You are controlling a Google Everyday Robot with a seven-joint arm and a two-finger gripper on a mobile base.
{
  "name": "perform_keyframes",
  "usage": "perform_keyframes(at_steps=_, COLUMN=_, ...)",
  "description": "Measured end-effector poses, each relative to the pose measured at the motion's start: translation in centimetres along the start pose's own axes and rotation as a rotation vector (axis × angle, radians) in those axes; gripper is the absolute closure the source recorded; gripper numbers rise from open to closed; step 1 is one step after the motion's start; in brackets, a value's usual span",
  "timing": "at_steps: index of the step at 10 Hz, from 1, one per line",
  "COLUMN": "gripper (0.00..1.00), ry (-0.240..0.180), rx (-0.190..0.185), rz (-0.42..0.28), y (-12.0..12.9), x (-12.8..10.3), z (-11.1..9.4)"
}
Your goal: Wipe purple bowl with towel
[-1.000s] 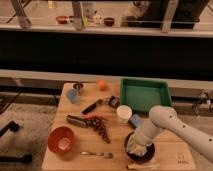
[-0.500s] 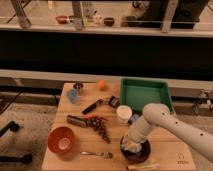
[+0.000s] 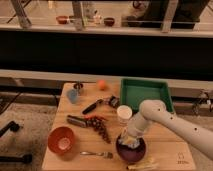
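**A:** Going from the left, what is on the table [image 3: 165,147]?

**B:** 1 orange bowl [image 3: 62,141], then a fork [image 3: 95,154], then a white cup [image 3: 124,114]. Just in front of the cup, near the front edge of the table, is the purple bowl [image 3: 124,154]. The gripper [image 3: 130,137] is down inside it, on the towel [image 3: 133,145], which lies in the bowl.

**A:** Does the gripper hold the towel?

**B:** I cannot tell if it is clamped on the towel or only presses on it. The wrist hides this part.

**A:** What can go wrong from here?

**B:** I think 3 things. Nothing holds the bowl, so a strong sideways wipe can push it toward the front edge. The same push can send it back against the cup, and the cup looks easy to tip. If the hold on the towel is weak, the towel can stay behind while the gripper moves on. Also, too much pressure close to the rim can tilt the bowl up.
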Motion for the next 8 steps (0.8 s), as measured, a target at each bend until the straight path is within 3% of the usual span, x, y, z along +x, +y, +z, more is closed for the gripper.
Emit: perform_keyframes(at_steps=8, gripper=1.0, ry=0.018, rx=0.033, rz=0.098, y=-0.7, x=5.6, z=-1.0)
